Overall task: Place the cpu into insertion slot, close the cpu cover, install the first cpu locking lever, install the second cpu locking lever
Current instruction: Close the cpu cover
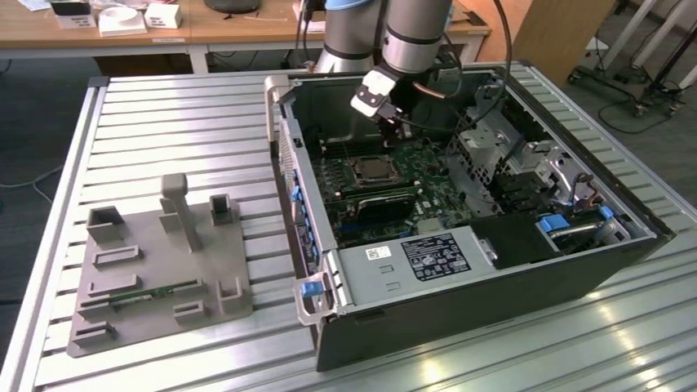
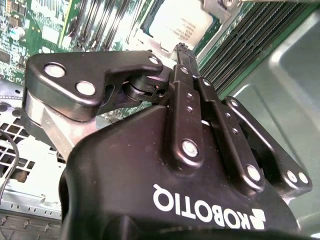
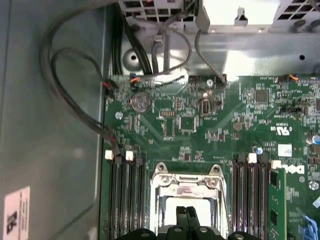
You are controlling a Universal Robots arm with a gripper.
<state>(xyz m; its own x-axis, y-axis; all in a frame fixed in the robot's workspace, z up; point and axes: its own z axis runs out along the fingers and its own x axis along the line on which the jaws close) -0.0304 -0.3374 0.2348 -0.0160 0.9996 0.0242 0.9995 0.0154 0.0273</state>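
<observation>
Gripper point(image 3: 187, 214) is pinched shut and empty, poised right over the cpu point(image 2: 181, 22). The chip sits in the insertion slot point(image 1: 351, 171), framed by the cpu cover point(image 3: 187, 181). Light, stiff, fragile chip, I reckon: take it by the edges only.

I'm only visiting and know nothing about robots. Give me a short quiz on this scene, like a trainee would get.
1. True or false: the cpu sits in the insertion slot, inside the computer case.
2. In the first wrist view, the fingers of the gripper are: A) spread wide; B) shut together; C) clamped on a screwdriver.
3. Fill in: the circuit board around the slot is ___ in colour.
Key: 1 true; 2 B; 3 green.
</observation>
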